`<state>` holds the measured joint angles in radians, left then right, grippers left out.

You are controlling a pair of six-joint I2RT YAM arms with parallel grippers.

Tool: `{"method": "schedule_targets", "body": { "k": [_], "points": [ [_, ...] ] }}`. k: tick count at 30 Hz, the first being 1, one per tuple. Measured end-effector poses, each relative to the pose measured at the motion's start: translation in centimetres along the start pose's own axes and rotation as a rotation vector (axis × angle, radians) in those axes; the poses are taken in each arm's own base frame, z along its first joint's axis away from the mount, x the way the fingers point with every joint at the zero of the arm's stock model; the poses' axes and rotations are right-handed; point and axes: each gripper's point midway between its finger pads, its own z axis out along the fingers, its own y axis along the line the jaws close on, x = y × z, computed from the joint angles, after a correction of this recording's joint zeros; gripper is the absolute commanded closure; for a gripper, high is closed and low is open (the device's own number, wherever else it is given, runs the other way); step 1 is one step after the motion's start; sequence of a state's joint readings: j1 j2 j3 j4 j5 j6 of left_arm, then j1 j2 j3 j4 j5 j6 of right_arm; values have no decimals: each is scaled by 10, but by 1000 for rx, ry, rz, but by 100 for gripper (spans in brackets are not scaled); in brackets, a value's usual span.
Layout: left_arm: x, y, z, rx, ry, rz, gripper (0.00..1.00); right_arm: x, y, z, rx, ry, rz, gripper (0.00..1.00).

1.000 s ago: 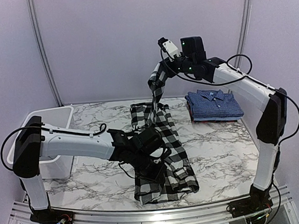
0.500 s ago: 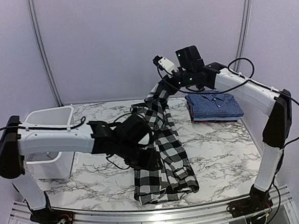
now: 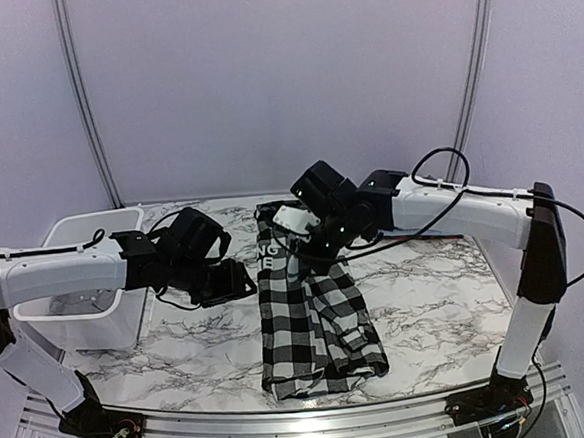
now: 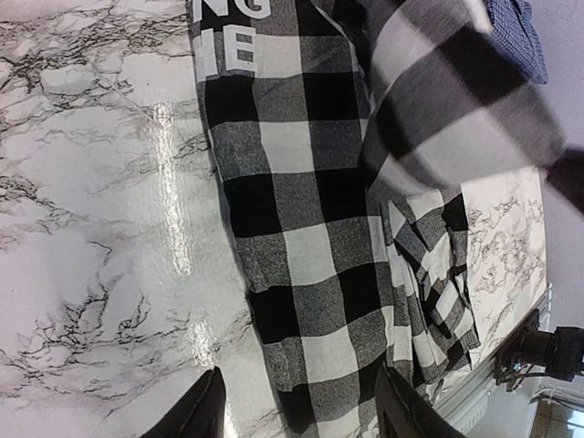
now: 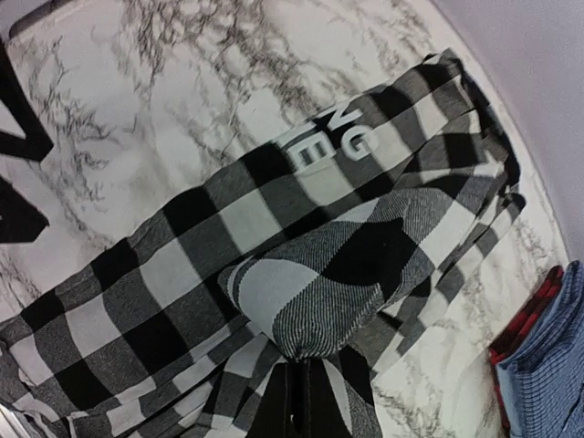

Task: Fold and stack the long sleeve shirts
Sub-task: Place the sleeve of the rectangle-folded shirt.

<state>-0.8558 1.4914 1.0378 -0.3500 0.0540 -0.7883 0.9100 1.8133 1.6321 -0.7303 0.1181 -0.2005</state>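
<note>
The sleeve (image 5: 310, 292) could land crooked if the right jaws, clamped tight on it, let go too soon. The right arm (image 3: 452, 208) reaches low over the far end of the check shirt (image 3: 315, 328) lying mid bench (image 3: 427, 290); left of it, the left jaws hang apart and empty.

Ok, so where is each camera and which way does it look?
Top camera: high behind the robot, looking down at the marble table; both arms show.
Left wrist: on the left gripper, looking down at the checked shirt; its two open fingertips show.
Right wrist: on the right gripper, looking down at a shirt fold it pinches; its shut fingers show.
Shared: both wrist views catch the shirt's white lettering and the blue shirt.
</note>
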Motion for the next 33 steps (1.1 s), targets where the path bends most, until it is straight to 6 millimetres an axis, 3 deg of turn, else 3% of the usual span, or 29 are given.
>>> {"method": "schedule_targets", "body": {
  "k": [2,4,8,12,14,17,22,28,33],
  "points": [
    [0,-2,0,8,2,0,42,24,21,7,-23,78,-14,90],
    [0,-4,1,21,3,1,42,45,40,12,-46,146,-21,73],
    [1,-8,8,41,15,7,41,70,61,15,-76,206,6,51],
    [7,-9,23,53,51,10,39,75,59,4,-77,180,80,48],
    [10,-11,29,65,68,11,39,70,47,-3,-59,138,139,48],
    [10,-17,31,97,75,12,39,68,31,-10,-31,88,218,39],
    [8,-23,31,131,63,16,39,95,15,-11,-10,54,305,30],
    [12,-20,33,131,74,13,39,121,14,4,-70,-30,398,24],
    [15,-18,34,129,80,9,39,128,27,13,-131,-167,417,28]
  ]
}}
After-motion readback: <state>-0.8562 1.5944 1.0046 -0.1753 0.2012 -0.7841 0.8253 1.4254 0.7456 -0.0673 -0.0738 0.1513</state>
